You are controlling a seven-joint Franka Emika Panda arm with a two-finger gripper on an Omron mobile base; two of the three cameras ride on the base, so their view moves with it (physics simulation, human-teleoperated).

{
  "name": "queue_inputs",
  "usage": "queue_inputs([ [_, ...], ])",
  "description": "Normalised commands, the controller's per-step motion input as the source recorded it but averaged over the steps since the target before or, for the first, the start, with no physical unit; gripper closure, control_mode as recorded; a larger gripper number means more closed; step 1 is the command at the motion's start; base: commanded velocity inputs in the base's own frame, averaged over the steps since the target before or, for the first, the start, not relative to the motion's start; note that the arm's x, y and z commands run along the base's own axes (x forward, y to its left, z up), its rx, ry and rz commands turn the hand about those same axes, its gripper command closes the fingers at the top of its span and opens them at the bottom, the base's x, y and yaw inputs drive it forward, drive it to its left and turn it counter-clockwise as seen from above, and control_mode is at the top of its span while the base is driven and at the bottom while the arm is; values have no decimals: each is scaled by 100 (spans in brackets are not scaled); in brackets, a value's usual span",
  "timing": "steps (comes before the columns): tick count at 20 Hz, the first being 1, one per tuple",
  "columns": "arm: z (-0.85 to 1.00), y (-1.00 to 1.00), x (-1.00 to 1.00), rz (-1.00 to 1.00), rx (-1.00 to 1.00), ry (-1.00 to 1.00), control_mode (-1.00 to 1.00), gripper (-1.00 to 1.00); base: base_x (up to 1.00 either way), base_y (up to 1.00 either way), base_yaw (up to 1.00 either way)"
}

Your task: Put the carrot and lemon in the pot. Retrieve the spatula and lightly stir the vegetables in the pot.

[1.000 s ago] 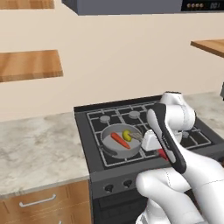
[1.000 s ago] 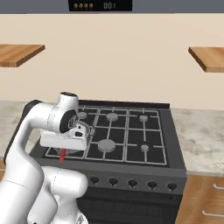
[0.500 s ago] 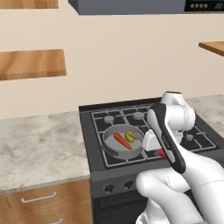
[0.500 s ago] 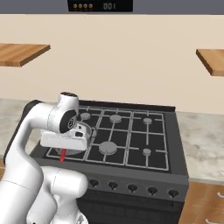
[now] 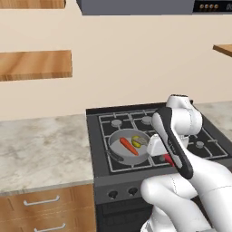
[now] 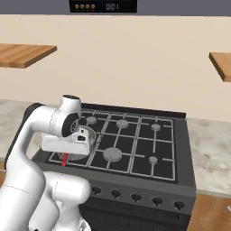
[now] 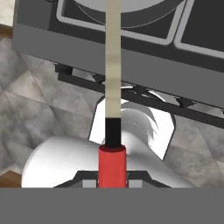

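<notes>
The grey pot [image 5: 117, 142] sits on the stove's front left burner. In it lie the orange-red carrot [image 5: 128, 146] and the yellow lemon [image 5: 136, 141], side by side. My gripper [image 5: 162, 156] hangs at the pot's right rim, shut on the spatula's red handle [image 5: 168, 159]. Seen from the right, the gripper [image 6: 67, 151] hides most of the pot [image 6: 88, 134], and the red handle [image 6: 65, 159] sticks out below the hand. In the hand view the spatula [image 7: 113, 65] runs straight up from the gripper [image 7: 112, 174] to the pot [image 7: 131, 8] at the top edge.
The black stove [image 5: 118, 178] has more burners [image 6: 113, 154] to the right and knobs [image 6: 135, 197] along its front. Marble counter lies on the left [image 5: 41, 149] and on the right [image 6: 212, 149]. Wooden shelves [image 5: 34, 64] hang on the wall.
The whole scene has slid to the right in both base views, so the base has moved. The gripper keeps the spatula in the same pose at the pot.
</notes>
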Motion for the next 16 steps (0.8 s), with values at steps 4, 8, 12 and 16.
queue_inputs([
  [4,0,0,0,0,0,0,100,100,0,0,0],
  [8,5,0,0,0,0,1,-100,100,0,0,0],
  [12,69,0,26,8,-11,16,-100,100,0,0,0],
  [16,53,2,78,19,-33,6,-100,100,0,0,0],
])
